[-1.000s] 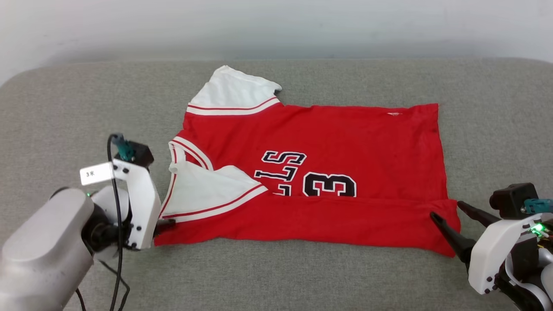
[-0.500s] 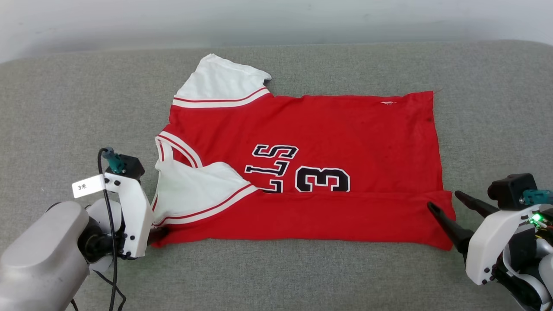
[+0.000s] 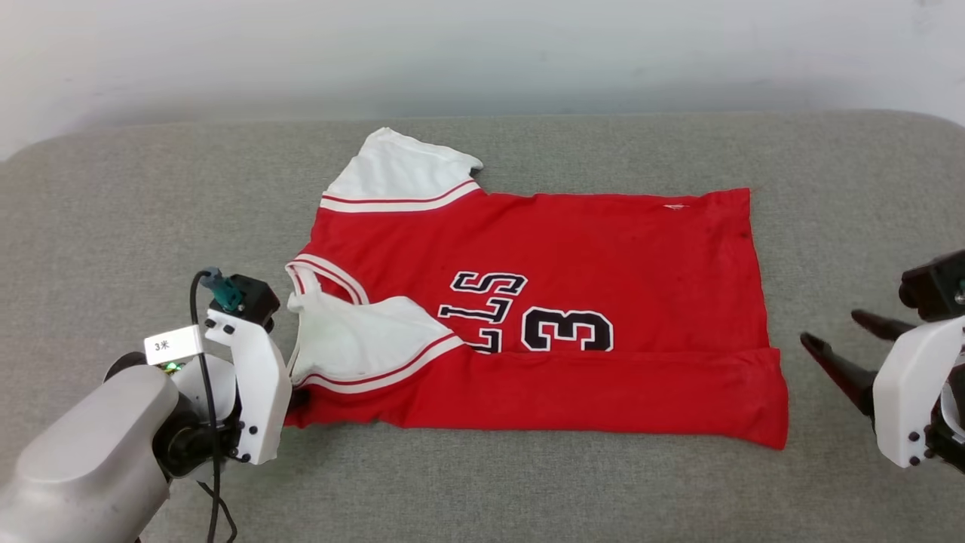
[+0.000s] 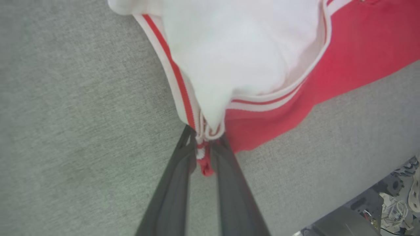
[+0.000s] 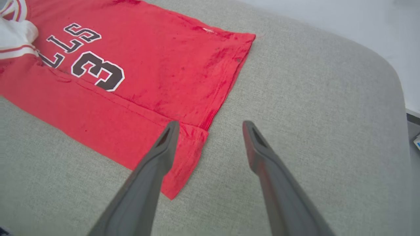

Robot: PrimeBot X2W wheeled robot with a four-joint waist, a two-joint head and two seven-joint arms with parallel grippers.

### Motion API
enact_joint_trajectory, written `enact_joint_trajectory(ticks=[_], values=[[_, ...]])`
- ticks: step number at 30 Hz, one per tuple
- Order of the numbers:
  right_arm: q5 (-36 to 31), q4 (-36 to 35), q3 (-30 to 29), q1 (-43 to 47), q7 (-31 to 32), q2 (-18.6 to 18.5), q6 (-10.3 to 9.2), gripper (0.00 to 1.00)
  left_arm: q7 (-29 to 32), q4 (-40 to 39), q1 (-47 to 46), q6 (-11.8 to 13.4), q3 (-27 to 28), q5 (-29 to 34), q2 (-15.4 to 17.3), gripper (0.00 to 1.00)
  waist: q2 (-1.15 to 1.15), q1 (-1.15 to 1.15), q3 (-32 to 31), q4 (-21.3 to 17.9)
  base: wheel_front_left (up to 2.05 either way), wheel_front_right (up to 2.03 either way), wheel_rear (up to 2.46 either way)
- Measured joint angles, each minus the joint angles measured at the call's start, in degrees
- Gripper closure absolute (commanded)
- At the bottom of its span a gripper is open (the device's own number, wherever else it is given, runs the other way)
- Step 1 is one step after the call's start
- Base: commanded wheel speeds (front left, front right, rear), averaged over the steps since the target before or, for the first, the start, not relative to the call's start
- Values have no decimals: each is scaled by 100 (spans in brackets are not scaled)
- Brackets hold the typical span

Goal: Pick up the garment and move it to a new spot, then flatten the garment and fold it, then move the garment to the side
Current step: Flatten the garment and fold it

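- grey cushion (image 3: 482, 490): garment (image 3: 603, 249) lies flat mid-cushion, near edge folded up over the number.
- right gripper (image 3: 829, 327): fingers spread, empty; were at the near-right hem corner 0.5 s ago, now backed off beside it.
- left gripper (image 4: 206, 137): fingers just now clamped on the near-left corner.

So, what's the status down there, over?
Left gripper shut on garment at sleeve corner. Right gripper open, beside the hem. Garment flat on grey cushion, near edge folded over. No obstruction seen.
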Motion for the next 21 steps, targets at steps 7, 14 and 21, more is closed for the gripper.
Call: enact_joint_trajectory(ticks=[7,14,21], values=[[378,-2,160,-43,1386,-63,0,0,-164,-320,-5,0,-68,49,110,100,0,0,-7,77,0,0,0],[203,544,375,-225,1784,316,0,0,-179,-450,-128,0,-126,176,43,100,0,0,174,191,0,0,0],[-4,1813,884,-431,1210,705,-14,0,-327,-453,-280,0,-190,280,-94,100,0,0,464,368,0,0,0]])
